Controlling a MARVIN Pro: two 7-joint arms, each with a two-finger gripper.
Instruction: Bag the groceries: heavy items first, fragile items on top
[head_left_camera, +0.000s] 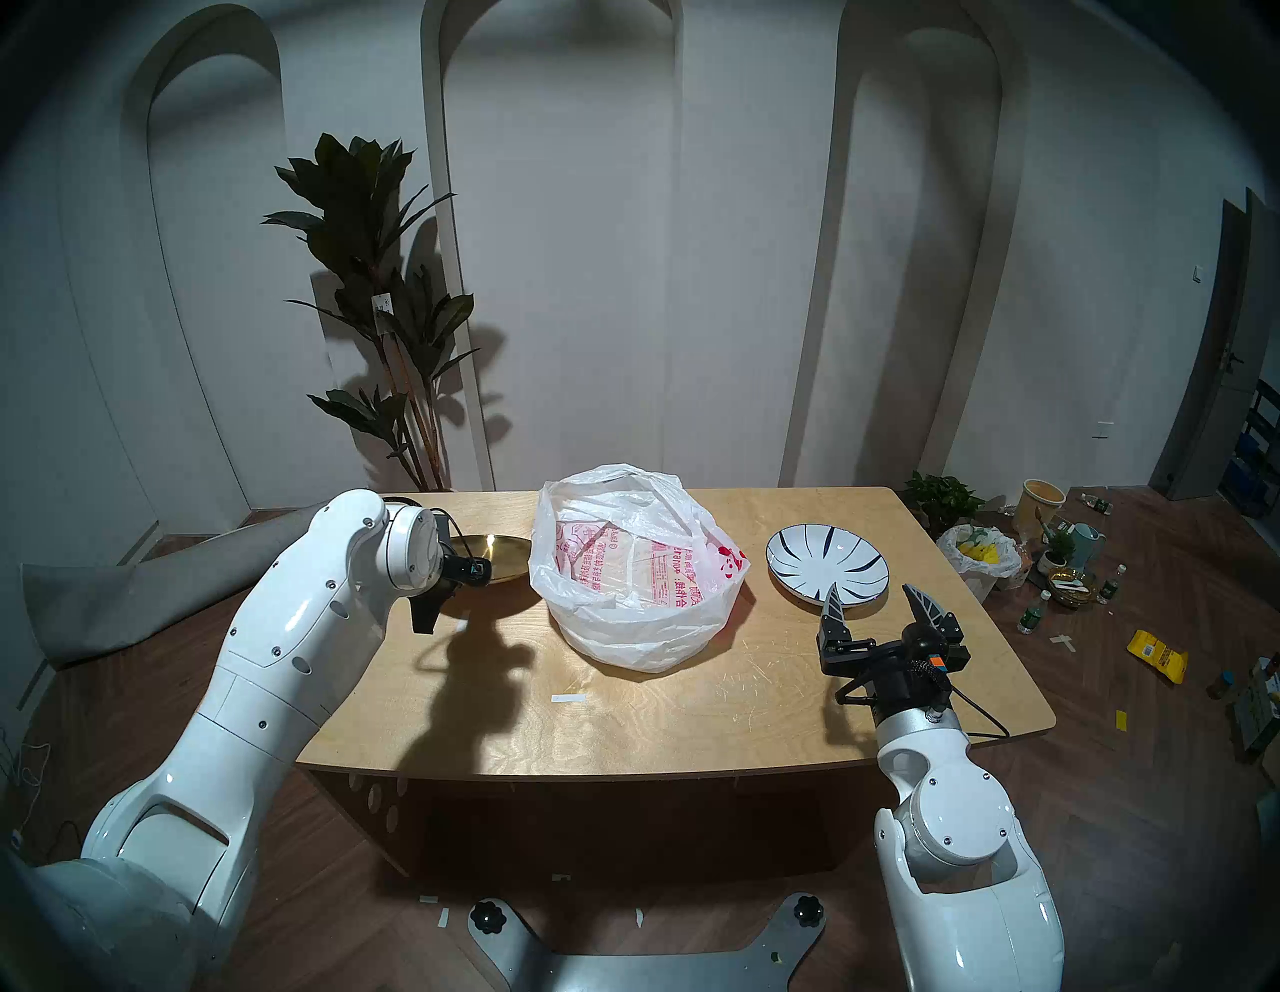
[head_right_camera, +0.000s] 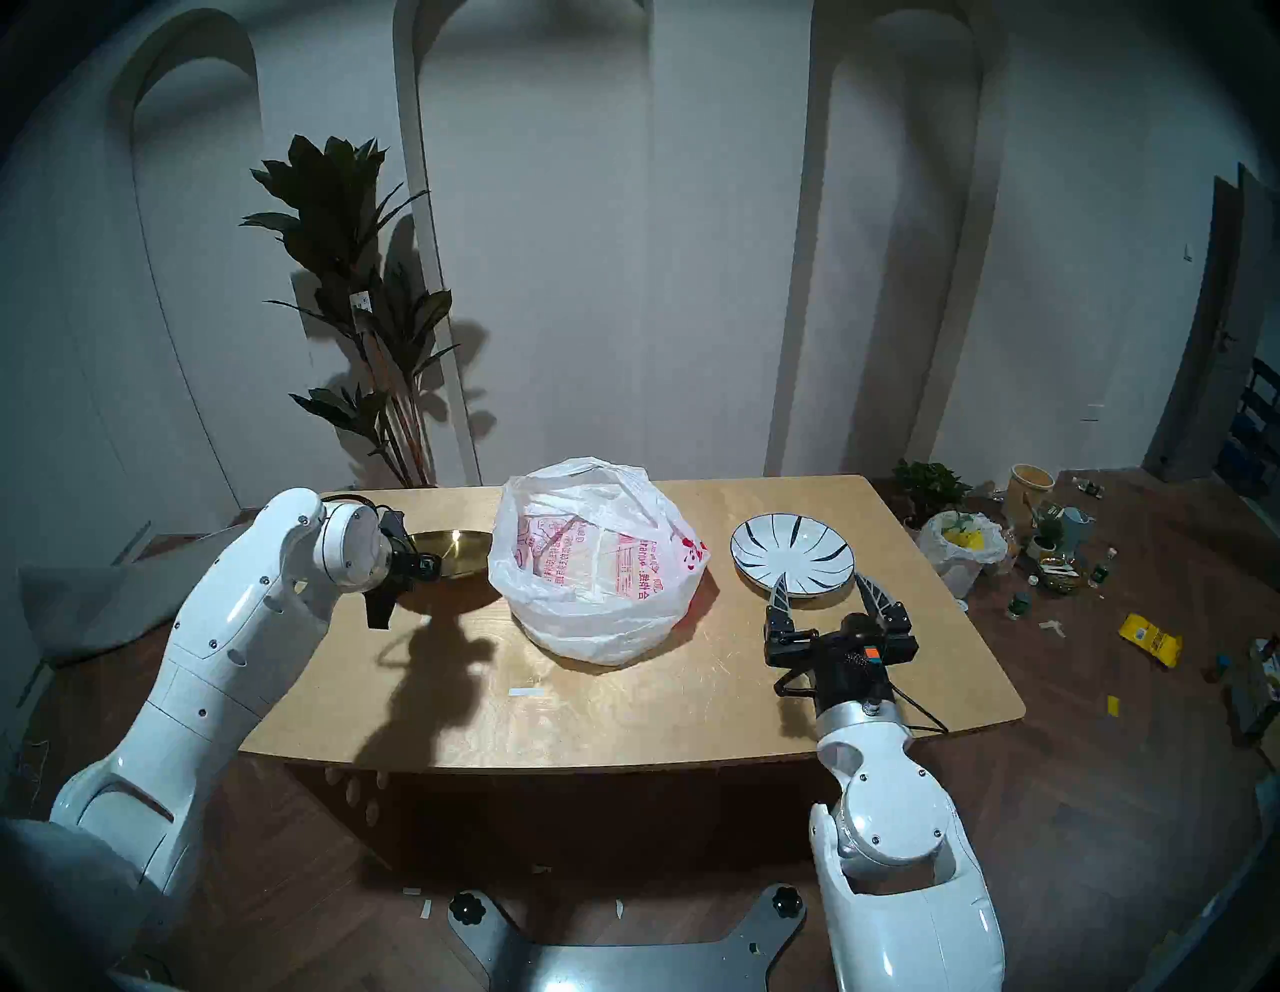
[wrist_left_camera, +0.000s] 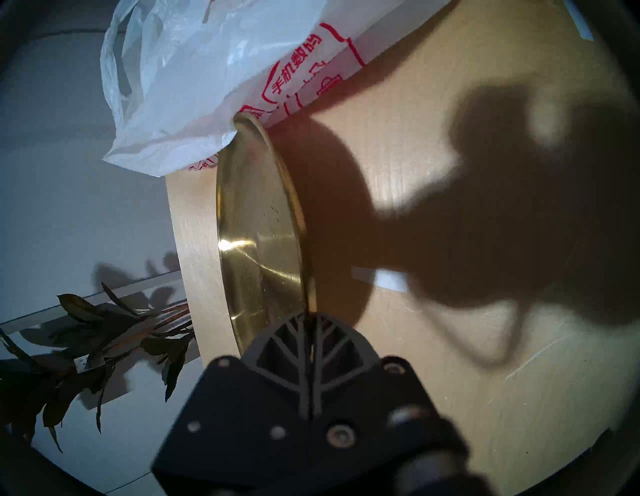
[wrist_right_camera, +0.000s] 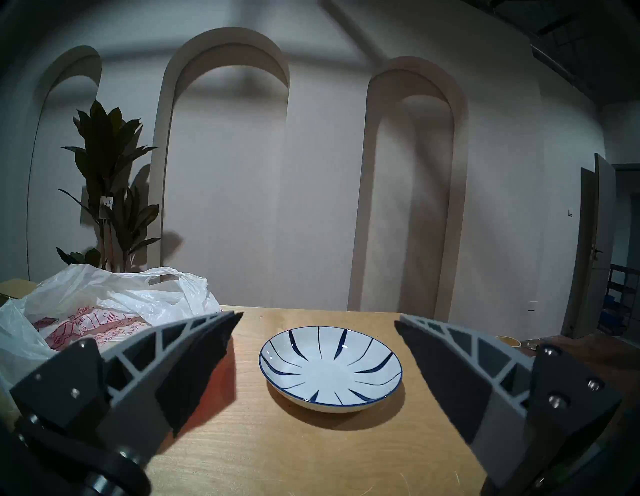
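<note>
Currently left gripper (wrist_left_camera: 309, 317) is clamped on the gold tray (wrist_left_camera: 256, 221) rim, lifted near the table's (head_left_camera: 692, 706) left edge beside the bag (head_left_camera: 634, 575); next move: carry over bag mouth, right gripper (head_left_camera: 874, 601) spread idle by striped plate (head_left_camera: 826, 560).

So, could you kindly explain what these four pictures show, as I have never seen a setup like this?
It is a robot with two white arms, each ending in a two-fingered gripper. The two wide pictures come from cameras on its head, looking down at a wooden table. The other two come from a camera on each wrist. On the table stand an open white plastic bag with red print and a striped white plate. The left gripper is shut on the rim of a gold metal tray, lifted off the table beside the bag. The right gripper is open and empty, short of the plate.
</note>
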